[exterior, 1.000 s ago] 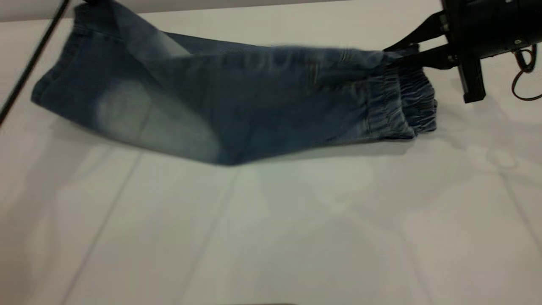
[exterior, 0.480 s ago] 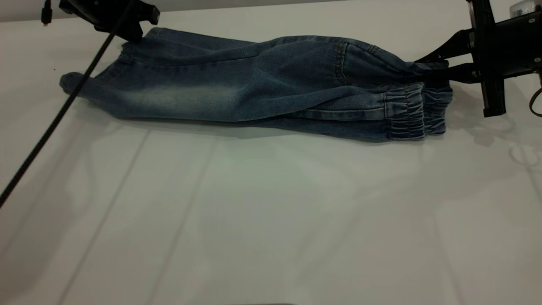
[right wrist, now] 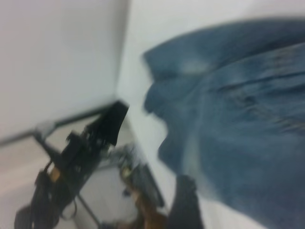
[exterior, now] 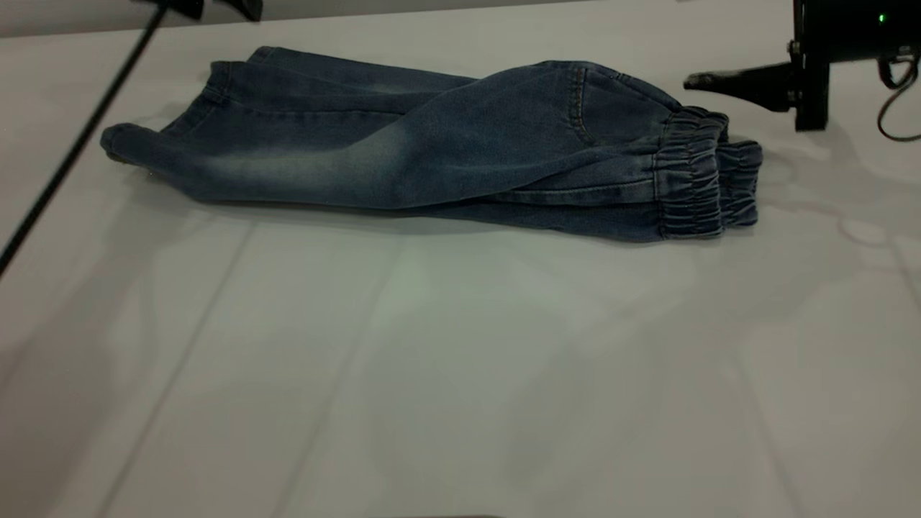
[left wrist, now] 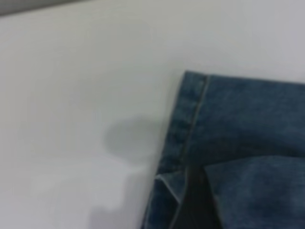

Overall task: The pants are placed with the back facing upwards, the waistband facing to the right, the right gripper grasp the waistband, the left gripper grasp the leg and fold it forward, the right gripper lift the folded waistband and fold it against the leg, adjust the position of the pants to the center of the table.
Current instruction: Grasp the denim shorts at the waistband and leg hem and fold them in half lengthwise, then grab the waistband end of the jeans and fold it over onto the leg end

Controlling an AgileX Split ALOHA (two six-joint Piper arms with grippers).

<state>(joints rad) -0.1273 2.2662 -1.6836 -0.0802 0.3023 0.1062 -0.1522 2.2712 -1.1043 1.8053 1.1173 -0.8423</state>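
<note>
— What's nearest us?

— Bare white tabletop (exterior: 460, 374). Beyond it, toward twelve o'clock, the pants (exterior: 432, 144) lie folded lengthwise, flat on the surface, legs pointing to nine o'clock.

— And the waistband?

— The waistband (exterior: 701, 180) is bunched at the three o'clock end, lying free.

— The right gripper?

— The right gripper (exterior: 701, 80) hovers just past the waistband at about two o'clock, apart from the cloth, nothing in it; how wide its fingers stand I can't tell.

— The left gripper?

— The left gripper (exterior: 216, 7) is barely visible at eleven o'clock, above the leg hems (left wrist: 190, 124); I can't tell its fingers.
</note>
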